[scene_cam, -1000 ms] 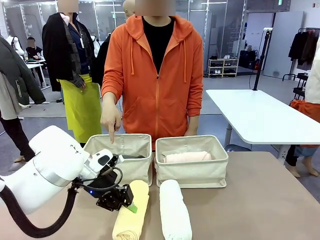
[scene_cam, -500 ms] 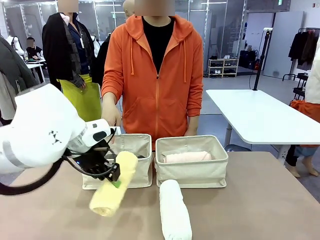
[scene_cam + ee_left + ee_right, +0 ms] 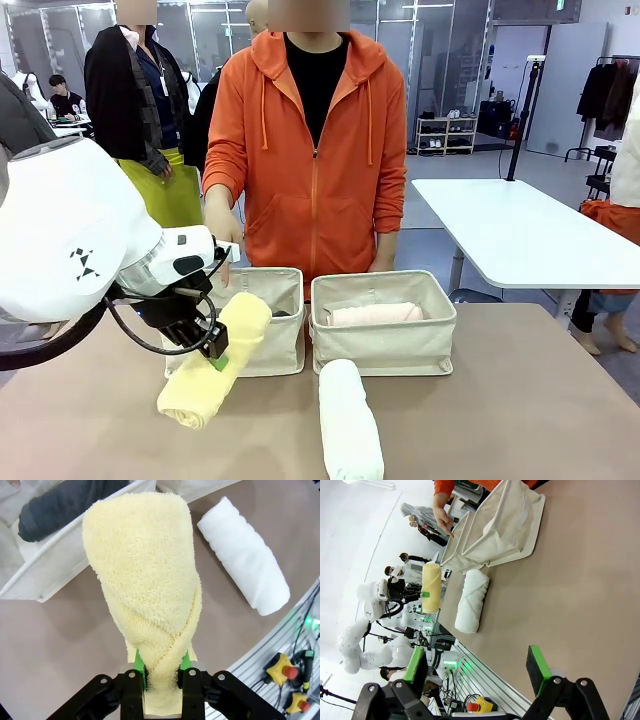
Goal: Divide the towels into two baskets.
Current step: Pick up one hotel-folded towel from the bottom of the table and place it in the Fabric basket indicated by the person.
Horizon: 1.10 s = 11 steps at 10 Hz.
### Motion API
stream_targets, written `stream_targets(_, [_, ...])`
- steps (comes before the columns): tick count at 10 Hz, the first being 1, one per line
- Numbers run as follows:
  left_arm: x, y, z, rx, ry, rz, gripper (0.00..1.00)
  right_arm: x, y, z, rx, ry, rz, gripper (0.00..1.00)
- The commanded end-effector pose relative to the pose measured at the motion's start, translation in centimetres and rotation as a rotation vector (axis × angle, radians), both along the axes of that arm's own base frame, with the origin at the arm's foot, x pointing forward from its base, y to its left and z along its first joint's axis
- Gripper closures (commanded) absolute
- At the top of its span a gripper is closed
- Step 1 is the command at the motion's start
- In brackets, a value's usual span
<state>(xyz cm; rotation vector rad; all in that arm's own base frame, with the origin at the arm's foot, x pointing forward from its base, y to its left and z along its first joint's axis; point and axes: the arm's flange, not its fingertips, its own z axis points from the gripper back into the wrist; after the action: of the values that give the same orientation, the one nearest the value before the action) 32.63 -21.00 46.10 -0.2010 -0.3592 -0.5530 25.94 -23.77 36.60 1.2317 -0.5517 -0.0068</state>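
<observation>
My left gripper (image 3: 217, 357) is shut on the pale yellow towel (image 3: 212, 362), holding it tilted above the table in front of the left basket (image 3: 262, 352). From the left wrist the yellow towel (image 3: 145, 595) rises from between the green pads (image 3: 139, 666). A dark grey towel (image 3: 65, 504) lies in the left basket (image 3: 65, 565). The pale pink towel (image 3: 374, 314) lies in the right basket (image 3: 383, 346). The white towel (image 3: 349, 420) rests on the table before that basket. My right gripper (image 3: 477, 670) is open, well above the bare table, with the white towel (image 3: 471, 601) beyond it.
A person in an orange hoodie stands behind the baskets, a hand (image 3: 222, 232) pointing down at the left basket. Other people stand behind at the left. A white table (image 3: 520, 230) stands at the back right.
My left gripper has lifted the yellow towel off the table and carried it up and left, in front of the left basket. The person's hand stays pointing.
</observation>
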Motion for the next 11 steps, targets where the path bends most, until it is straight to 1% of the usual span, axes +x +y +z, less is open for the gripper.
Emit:
stream_targets(1, [0.3,0.1,-0.2,0.014,0.000,-0.006,0.77,-0.3,-0.1,0.3,-0.007,0.000,0.015,0.00])
stream_targets(2, [0.3,0.1,-0.2,0.014,0.000,-0.006,0.77,-0.3,-0.1,0.3,-0.007,0.000,0.015,0.00])
stream_targets(3, [0.1,0.0,-0.4,0.003,0.009,0.000,0.72,-0.3,-0.1,0.3,-0.007,0.000,0.015,0.00])
stream_targets(4, [0.2,-0.3,2.2,0.099,-0.141,-0.122,0.72,-0.3,-0.1,0.3,-0.007,0.000,0.015,0.00])
stream_targets(6, [0.9,0.1,5.3,0.177,-0.284,-0.304,0.72,-0.3,-0.1,0.3,-0.007,0.000,0.015,0.00])
stream_targets(7, [1.4,0.1,6.7,0.211,-0.372,-0.382,0.72,-0.3,-0.1,0.3,-0.007,0.000,0.015,0.00])
stream_targets(8, [2.3,0.2,7.7,0.274,-0.485,-0.461,0.72,-0.3,-0.1,0.3,-0.007,0.000,0.015,0.00])
stream_targets(9, [4.3,1.0,8.0,0.362,-0.551,-0.560,0.72,-0.3,-0.1,0.3,-0.007,0.000,0.015,0.00])
stream_targets(11, [8.3,2.4,7.8,0.461,-0.639,-0.692,0.72,-0.3,-0.1,0.3,-0.007,0.000,0.015,0.00])
